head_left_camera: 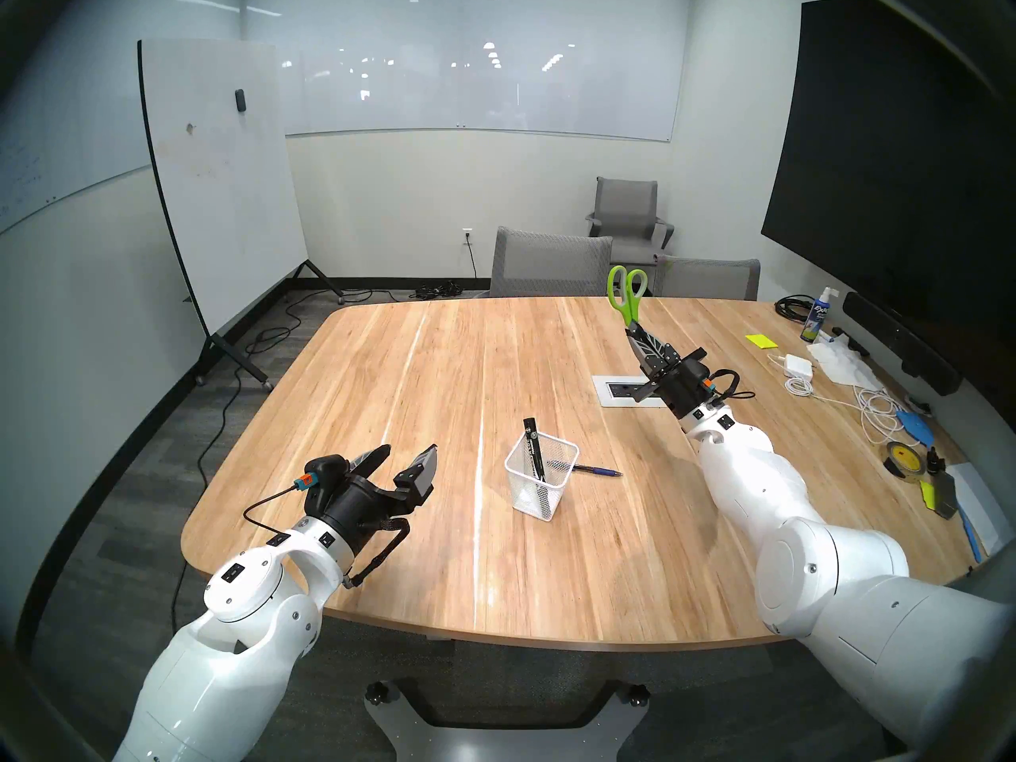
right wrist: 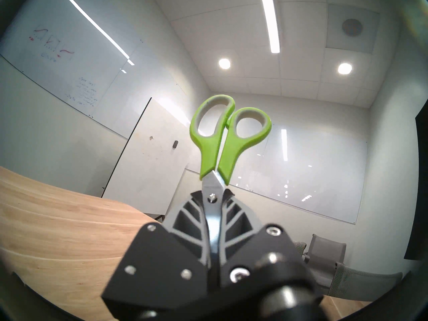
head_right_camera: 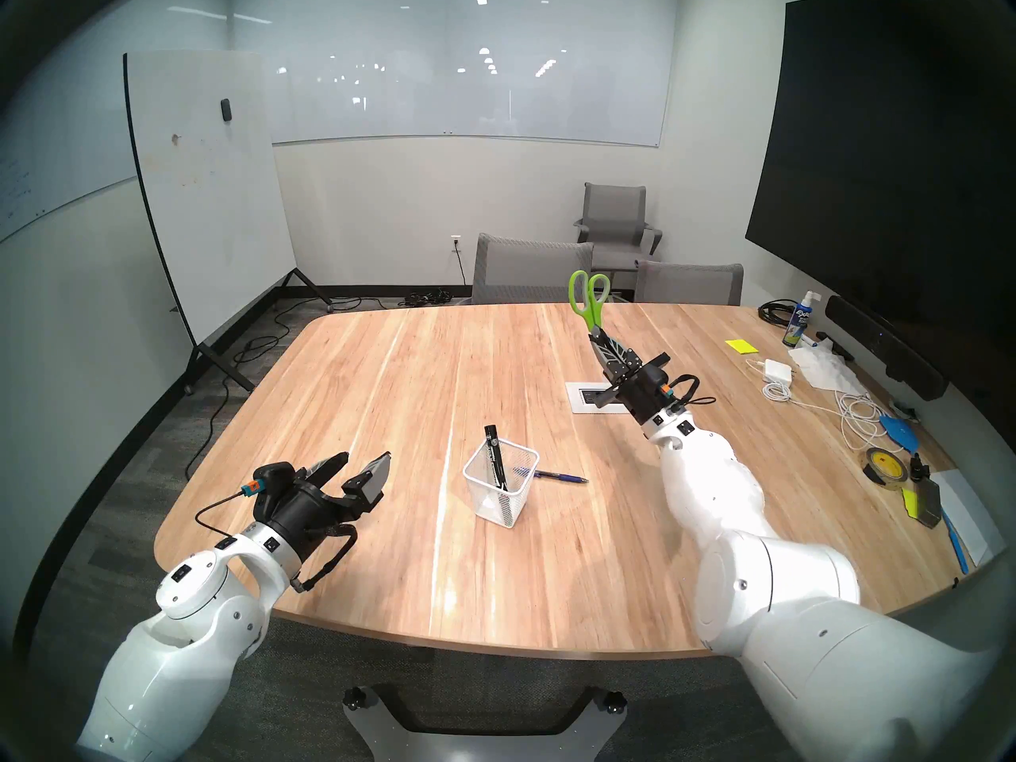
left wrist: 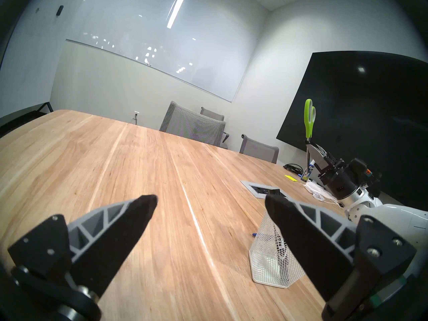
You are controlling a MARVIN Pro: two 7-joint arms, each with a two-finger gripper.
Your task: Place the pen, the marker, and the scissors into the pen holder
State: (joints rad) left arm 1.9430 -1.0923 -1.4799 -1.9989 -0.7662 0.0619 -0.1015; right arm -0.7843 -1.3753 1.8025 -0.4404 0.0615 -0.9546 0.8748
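In the head views, green-handled scissors [head_left_camera: 627,299] are clamped by the blades in the right gripper [head_left_camera: 638,332], raised above the tabletop [head_left_camera: 385,370] toward its far right corner, handles pointing up. The marker [head_left_camera: 534,458] is stood in the white pen holder [head_left_camera: 541,483] near the middle; the pen [head_left_camera: 596,471] is laid just behind it. The left gripper [head_left_camera: 404,461] is spread wide and empty near the left edge.

In the left wrist view, the pen holder [left wrist: 271,255] is seen beside the right fingertip [left wrist: 278,207].

In the right wrist view, the blades are pinched between closed fingers [right wrist: 192,223].
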